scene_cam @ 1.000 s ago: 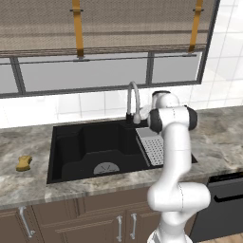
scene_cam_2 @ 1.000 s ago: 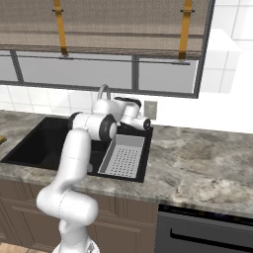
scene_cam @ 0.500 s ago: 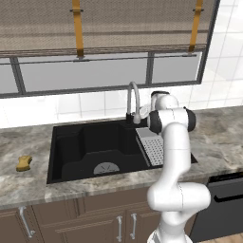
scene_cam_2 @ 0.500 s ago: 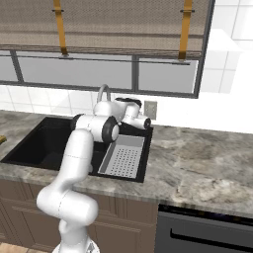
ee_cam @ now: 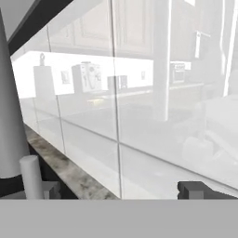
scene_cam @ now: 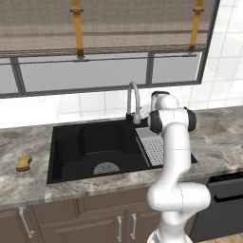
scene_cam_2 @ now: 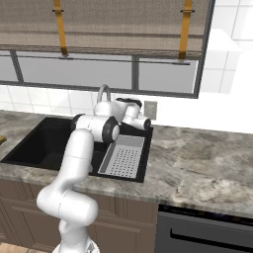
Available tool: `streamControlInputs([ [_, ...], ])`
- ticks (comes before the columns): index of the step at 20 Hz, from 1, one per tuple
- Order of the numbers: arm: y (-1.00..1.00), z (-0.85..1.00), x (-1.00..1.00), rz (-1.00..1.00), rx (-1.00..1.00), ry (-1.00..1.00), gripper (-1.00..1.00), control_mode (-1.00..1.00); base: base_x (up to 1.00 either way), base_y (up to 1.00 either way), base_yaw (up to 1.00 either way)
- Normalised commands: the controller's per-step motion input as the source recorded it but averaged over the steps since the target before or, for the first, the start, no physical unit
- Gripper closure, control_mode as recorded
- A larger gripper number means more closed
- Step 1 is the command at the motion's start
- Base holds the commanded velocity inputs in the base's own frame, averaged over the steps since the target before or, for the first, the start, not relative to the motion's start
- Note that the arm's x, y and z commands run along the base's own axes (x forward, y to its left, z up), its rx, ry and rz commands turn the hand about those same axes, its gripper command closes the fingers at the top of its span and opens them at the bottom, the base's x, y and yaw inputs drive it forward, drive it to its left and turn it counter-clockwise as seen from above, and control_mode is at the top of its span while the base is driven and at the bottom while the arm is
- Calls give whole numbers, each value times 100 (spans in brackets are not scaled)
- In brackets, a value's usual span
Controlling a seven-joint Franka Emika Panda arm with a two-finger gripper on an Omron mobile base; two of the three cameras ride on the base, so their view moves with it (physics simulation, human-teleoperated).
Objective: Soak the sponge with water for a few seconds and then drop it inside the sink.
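A grey marbled counter (scene_cam: 28,187) ran across a simulated kitchen beneath a wide window (scene_cam: 95,71) with a woven blind. Set into the counter was the sink (scene_cam: 95,142), a large black stepped basin with a round grey drain (scene_cam: 105,169) on its floor. A grey perforated drainer tray (scene_cam_2: 123,159) sat along the basin's right side. A curved silver faucet (scene_cam: 133,102) rose behind the basin's back edge. The white robot arm (scene_cam: 173,156) stood in front of the counter and reached up and back toward the faucet, with its hand near the wall behind the tray. The gripper (ee_cam: 114,188) faced the glossy wall, its jaws spread wide with nothing between them; two dark fingertips (ee_cam: 195,189) showed low in the hand view. The sponge (scene_cam: 23,163), small, yellow-orange and lumpy, lay on the counter left of the sink, well apart from the gripper.
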Motion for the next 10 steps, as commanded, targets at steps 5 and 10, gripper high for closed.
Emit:
streamControlInputs([
  [5,-4,-26,9,-13,0,0,-100,-100,0,0,0],
  [10,-10,-30,0,-22,0,0,-100,-100,0,0,0],
])
